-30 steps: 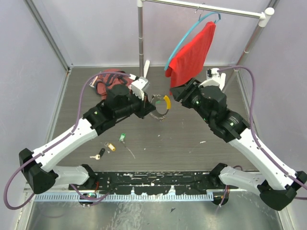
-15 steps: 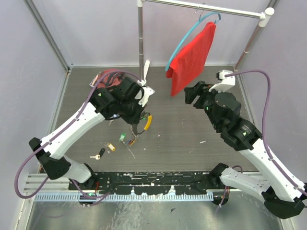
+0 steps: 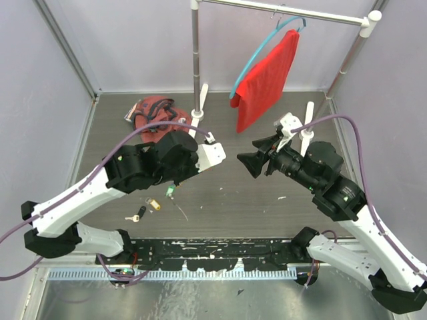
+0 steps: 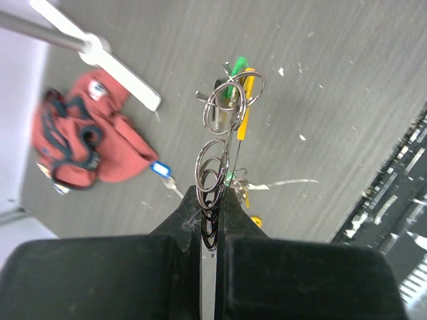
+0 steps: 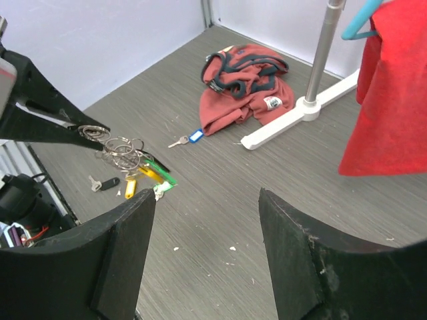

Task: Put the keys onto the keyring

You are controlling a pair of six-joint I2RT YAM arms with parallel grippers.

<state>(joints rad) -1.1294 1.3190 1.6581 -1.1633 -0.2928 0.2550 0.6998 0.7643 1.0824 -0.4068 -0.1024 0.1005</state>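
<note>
Top external and wrist views, items listed from largest to smallest. The grey table [image 3: 233, 200] is occupied at the back by a clothes rack [image 3: 195, 60]. The left arm [image 3: 80, 197] is extended over the table's middle left. The right arm [image 3: 337, 190] is raised at the right, well apart from it. A red cloth [image 3: 267, 80] is hung from the rack on a blue hanger [image 3: 255, 52], and a red garment [image 3: 152, 110] is heaped beside the rack's foot.

The right gripper [image 3: 257, 153] is held above the table with its jaws released and spread wide; nothing is grasped between them. The left gripper [image 4: 211, 200] is clenched on the keyring [image 4: 212, 167], a chain of linked silver rings that is pinched at one end and suspended from the fingertips. At the chain's free end a green tag [image 4: 235, 67] and a yellow tag [image 4: 245, 100] are seen against the last ring.

Loose keys [image 3: 154, 204] are seen lying on the table. A blue-tagged key [image 5: 193, 136] is found just beside the red garment. A yellow-tagged key [image 5: 130, 187] and a black-tagged key [image 5: 107, 182] are found near each other, toward the table's near edge.
</note>
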